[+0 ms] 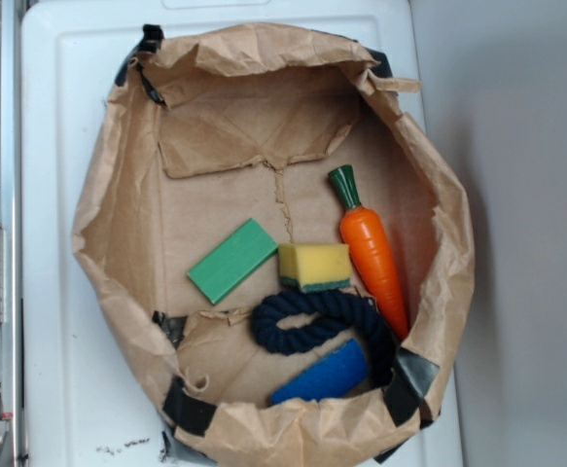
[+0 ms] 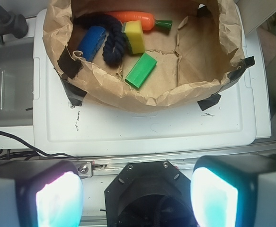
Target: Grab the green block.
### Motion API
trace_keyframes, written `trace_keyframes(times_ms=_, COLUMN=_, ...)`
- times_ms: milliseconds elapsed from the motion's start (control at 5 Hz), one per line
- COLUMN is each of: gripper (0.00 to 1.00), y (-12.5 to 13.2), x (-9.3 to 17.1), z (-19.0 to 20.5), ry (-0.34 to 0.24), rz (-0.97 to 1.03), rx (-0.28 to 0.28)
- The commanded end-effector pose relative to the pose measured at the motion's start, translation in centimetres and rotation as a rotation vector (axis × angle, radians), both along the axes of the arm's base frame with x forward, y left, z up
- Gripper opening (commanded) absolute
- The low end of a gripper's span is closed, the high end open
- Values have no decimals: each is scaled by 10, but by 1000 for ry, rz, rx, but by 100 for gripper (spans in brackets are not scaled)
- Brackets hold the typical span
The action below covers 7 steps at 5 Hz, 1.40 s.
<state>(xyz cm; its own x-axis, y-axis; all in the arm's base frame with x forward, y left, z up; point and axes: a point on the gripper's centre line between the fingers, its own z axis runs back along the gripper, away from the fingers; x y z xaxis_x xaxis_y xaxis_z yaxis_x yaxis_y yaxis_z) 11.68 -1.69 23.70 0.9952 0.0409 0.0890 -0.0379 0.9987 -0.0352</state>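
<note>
Green block (image 1: 232, 260): flat, thin rectangular slab, plain medium green, smooth and matte; it lies tilted on the floor of the paper bin, left of the sponge and just apart from it.
Paper bin (image 1: 118, 224): crumpled brown paper formed into a shallow round tub, creased walls, held with strips of black tape (image 1: 188, 406) at the rim; it sits on a white plastic surface (image 1: 59, 117).
Sponge (image 1: 314, 266): small yellow block with a dark green layer along its lower edge, porous look, touching the rope loop below it.
Carrot (image 1: 371, 253): glossy orange toy, tapered, dark green top, lying against the right wall.
Rope (image 1: 307, 321): thick dark navy twisted cord in a loop.
Blue piece (image 1: 322, 375): bright blue, straight-edged and rectangular, sponge-like, partly under the rope.
Gripper (image 2: 137, 196): seen from the wrist view, well outside the bin, over the edge of the white surface.
Fingers (image 2: 57, 201): two pale, glowing pads spread wide apart, holding and touching nothing.
Arm pose: wrist view looks down at the bin from one side; the arm itself does not show in the exterior view.
</note>
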Motion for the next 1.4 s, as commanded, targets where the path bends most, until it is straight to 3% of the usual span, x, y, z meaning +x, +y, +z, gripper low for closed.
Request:
trace_keyframes(times_ms=0, gripper=100, y=0, x=0, z=0, ry=0, rz=0, rx=0)
trace_keyframes(times_ms=600, gripper=100, y=-38, x=55, z=-27, ry=-62, rz=39, rx=-43)
trace_keyframes(times_ms=800, gripper=100, y=-32, x=83, z=-37, ry=-25, rz=88, rx=-47)
trace_keyframes(times_ms=1000, gripper=100, y=-9, x=105, z=-43, ry=-41, rz=129, rx=-50)
trace_keyframes(times_ms=1200, gripper=100, y=27, x=134, z=-61, ry=-9, rz=215, rx=-11)
